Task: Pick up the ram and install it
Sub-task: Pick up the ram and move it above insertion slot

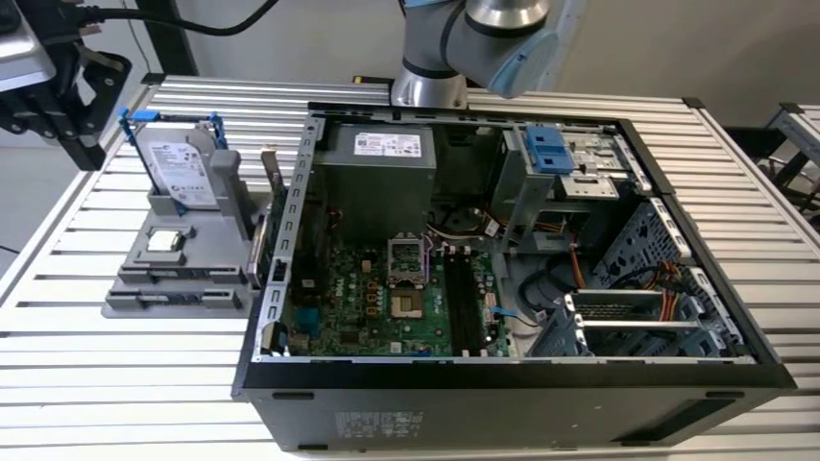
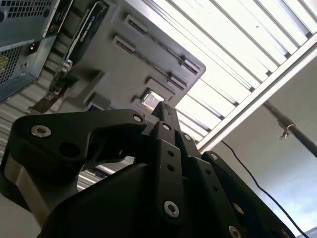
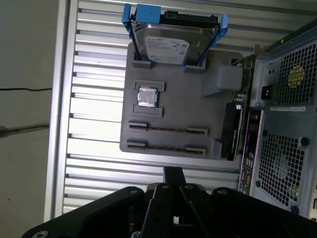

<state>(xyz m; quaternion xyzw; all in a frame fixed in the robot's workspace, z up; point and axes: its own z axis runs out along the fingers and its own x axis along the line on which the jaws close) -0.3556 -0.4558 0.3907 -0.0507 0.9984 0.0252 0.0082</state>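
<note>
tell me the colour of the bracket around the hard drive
Blue; the bracket shows best in the first wrist view.

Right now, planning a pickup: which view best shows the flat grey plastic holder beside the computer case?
First wrist view: it shows the grey holder whole, from above. The exterior view shows it slanted; the second wrist view, part behind the gripper.

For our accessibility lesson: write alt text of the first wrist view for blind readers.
The gripper hangs over a table near a grey holder carrying the ram, a processor chip and a hard drive in a blue bracket, beside a computer case.
</note>
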